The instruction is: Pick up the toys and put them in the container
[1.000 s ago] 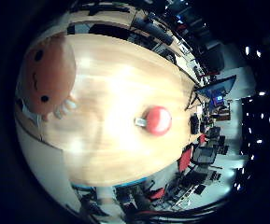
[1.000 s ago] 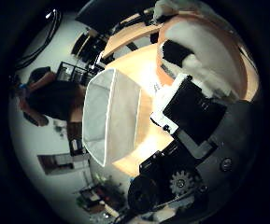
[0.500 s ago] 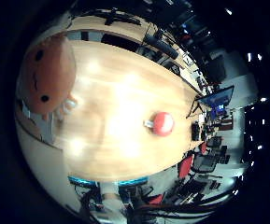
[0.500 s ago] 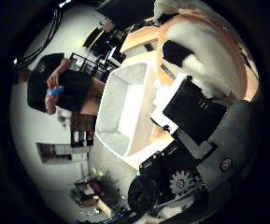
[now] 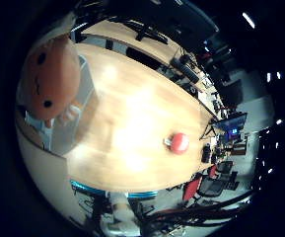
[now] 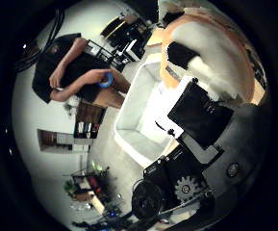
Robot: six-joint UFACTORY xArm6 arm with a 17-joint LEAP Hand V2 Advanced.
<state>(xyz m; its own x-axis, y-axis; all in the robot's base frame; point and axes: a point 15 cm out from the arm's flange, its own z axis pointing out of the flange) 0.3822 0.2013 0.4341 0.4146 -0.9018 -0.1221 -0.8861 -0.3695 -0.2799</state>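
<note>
An orange plush toy with a dark stitched face fills one side of the right little finger side palm view, close against the palm. My right hand is curled round it, and a finger part shows beside it. A small red round toy lies on the wooden table, far below. In the right thumb side palm view a white, open container lies beside the hand's black and white body. A white furry part of the held toy shows past the fingers.
The oval table's edges run all round it. Red chairs and a lit monitor stand past its far end. Shelves and clutter stand on the floor beyond the container.
The camera has risen away from the table with the plush toy still held, so the red toy looks smaller. The container has come nearer the hand in the thumb side view.
</note>
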